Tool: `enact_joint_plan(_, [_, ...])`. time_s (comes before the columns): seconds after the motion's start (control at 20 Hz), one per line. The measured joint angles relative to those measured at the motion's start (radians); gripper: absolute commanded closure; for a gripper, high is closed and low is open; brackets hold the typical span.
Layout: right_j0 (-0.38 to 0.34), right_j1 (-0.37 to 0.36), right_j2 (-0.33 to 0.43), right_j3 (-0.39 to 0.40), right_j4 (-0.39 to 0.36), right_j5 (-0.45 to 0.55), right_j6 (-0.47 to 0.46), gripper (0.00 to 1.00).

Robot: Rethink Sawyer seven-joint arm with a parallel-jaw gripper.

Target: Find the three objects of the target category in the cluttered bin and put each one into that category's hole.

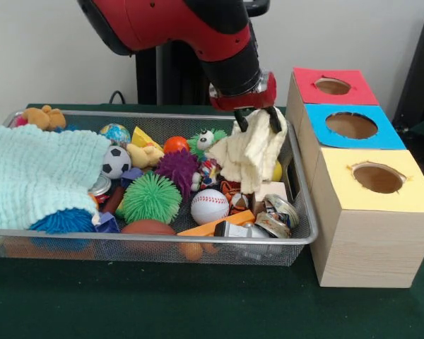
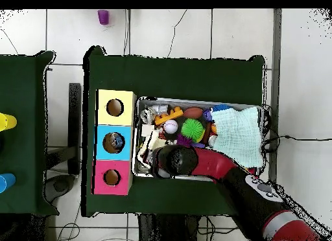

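From the front you see the gripper (image 1: 258, 121) clenched on a cream cloth (image 1: 256, 155), which hangs above the right end of the bin (image 1: 162, 239) — beside the blue-topped box (image 1: 377, 219). From overhead, the bin (image 2: 201, 101) sits just right of the three boxes (image 2: 115, 141) — the arm (image 2: 214, 164) hides the gripper.

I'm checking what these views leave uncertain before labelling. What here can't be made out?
- Front view: whatever lies under the mint cloth in the bin is covered.
- Overhead view: the gripper is hidden beneath the arm.
- Front view: the cream cloth hides the toys behind it.
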Motion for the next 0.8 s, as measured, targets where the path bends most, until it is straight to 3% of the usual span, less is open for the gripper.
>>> enact_joint_plan(0.2, [0.085, -0.036, -0.065, 0.0, -0.114, -0.054, 0.0, 0.0])
enact_joint_plan(0.4, [0.158, -0.068, -0.101, -0.003, -0.183, -0.082, 0.0, 0.0])
enact_joint_plan(0.8, [0.188, -0.076, -0.125, -0.012, -0.189, -0.082, 0.0, 0.0])
